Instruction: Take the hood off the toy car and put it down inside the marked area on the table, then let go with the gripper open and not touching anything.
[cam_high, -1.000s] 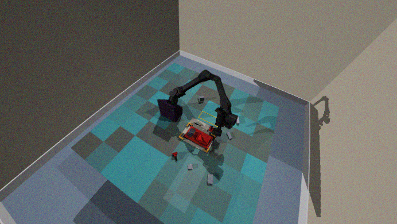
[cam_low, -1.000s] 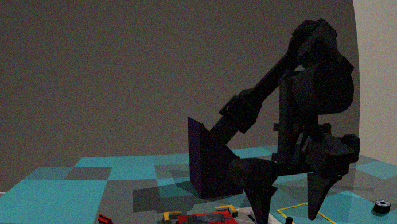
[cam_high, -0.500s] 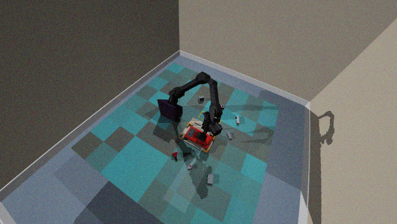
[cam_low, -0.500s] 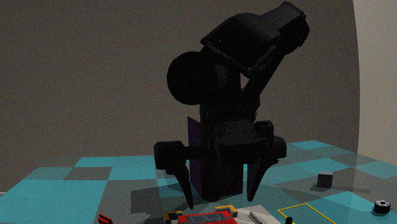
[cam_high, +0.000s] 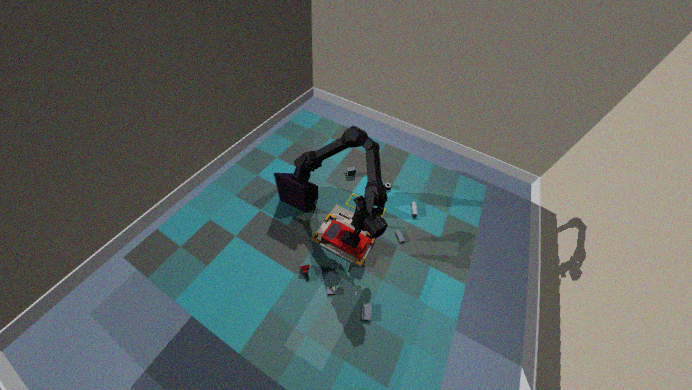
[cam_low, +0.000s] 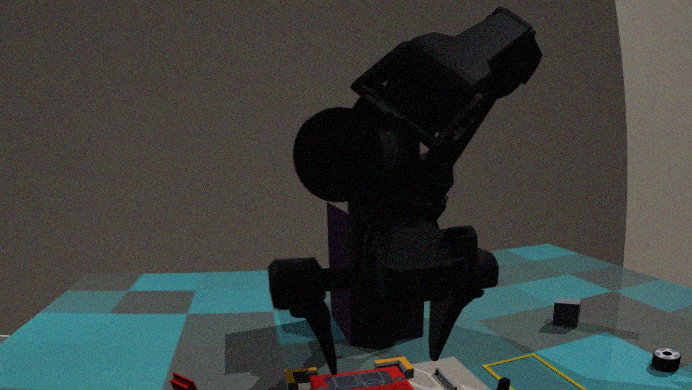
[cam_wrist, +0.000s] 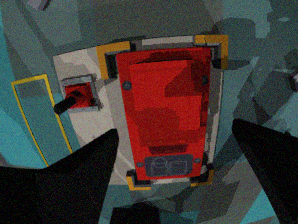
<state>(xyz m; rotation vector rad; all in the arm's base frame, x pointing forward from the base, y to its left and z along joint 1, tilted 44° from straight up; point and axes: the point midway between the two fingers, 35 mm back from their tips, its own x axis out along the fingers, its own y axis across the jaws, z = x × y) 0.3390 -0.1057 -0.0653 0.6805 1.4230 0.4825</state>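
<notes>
The toy car's red body panel (cam_high: 364, 250) (cam_low: 402, 380) (cam_wrist: 175, 132) lies on a light board (cam_low: 450, 369) (cam_wrist: 91, 125) between orange corner brackets. It has a dark grey glazed patch at one end. I cannot tell where the hood's edge runs on it. My gripper (cam_low: 384, 365) (cam_wrist: 176, 129) is open and empty; in the wrist view its fingertips stand on either side of the red panel, with visible gaps. The yellow outline of the marked area (cam_high: 349, 199) (cam_low: 510, 360) (cam_wrist: 30, 79) lies beside the board. The arm partly hides it in the top view.
A black lever (cam_low: 503, 384) (cam_wrist: 66, 103) rises beside the panel. A dark cube (cam_high: 351, 172) (cam_low: 566, 313) and a small wheel (cam_high: 388, 186) (cam_low: 666, 360) lie beyond the marked area. Several grey blocks and a small red part (cam_high: 305, 270) (cam_low: 183, 381) lie around the board.
</notes>
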